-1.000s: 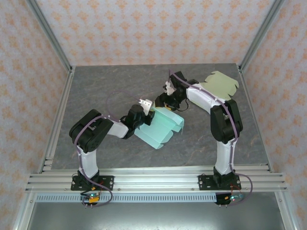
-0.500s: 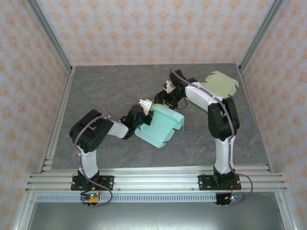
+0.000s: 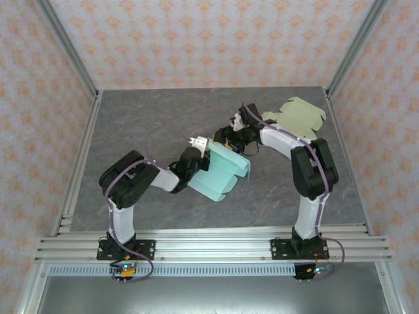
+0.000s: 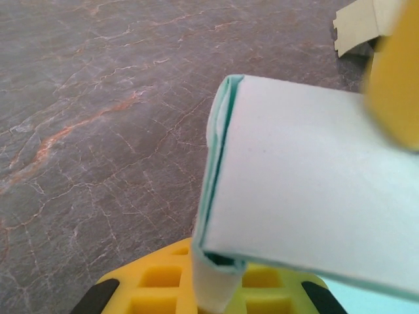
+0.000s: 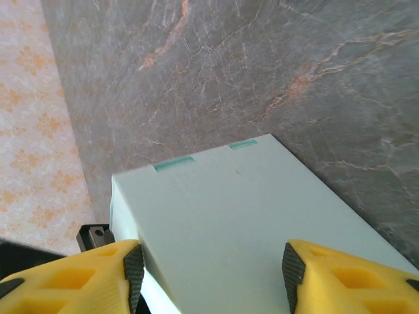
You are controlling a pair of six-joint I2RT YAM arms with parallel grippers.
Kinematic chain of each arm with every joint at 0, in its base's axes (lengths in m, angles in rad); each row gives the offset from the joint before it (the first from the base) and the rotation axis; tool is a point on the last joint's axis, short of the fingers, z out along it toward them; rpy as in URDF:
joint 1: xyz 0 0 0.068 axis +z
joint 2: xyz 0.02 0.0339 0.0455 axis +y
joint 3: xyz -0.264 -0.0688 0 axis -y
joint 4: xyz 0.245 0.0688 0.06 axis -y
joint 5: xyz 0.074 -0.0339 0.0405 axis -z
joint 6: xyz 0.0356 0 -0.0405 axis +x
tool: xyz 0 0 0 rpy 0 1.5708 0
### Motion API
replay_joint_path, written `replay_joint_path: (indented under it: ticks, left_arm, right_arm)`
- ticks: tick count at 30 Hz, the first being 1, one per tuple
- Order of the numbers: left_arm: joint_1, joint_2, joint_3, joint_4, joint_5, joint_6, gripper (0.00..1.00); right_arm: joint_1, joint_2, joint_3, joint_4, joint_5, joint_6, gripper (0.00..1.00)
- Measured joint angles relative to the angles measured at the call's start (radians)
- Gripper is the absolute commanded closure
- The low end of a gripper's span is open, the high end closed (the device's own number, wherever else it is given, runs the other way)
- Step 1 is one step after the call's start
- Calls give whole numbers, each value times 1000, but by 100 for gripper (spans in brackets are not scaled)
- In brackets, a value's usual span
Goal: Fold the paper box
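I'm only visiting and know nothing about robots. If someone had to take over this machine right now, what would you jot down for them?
Left gripper: shut on one edge of the teal paper box.
Right gripper: open, with its fingers spread at the box's far end. I cannot tell whether they touch it.
Things: the box sits mid-table between the two arms. A flat pale yellow cut-out lies at the far right, with no gripper on it.
Done: the box is partly folded, with some panels already creased over.
Left: the box is not yet closed. The remaining folds probably need the right gripper while the left one holds.
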State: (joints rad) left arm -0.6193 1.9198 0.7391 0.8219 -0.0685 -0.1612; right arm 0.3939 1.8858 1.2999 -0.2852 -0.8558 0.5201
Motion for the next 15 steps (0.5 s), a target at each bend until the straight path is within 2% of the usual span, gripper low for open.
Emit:
replay_joint_path:
  ticks: [6, 12, 15]
  left_arm:
    - [26, -10, 0, -19, 16, -72, 100]
    - [122, -94, 8, -172, 84, -126, 100]
    - [175, -134, 41, -251, 138, -146, 100]
  right_arm:
    - [-111, -231, -227, 211, 21, 3, 36]
    - [-154, -425, -330, 303, 77, -172, 34]
    - [-169, -526, -404, 373, 107, -243, 37]
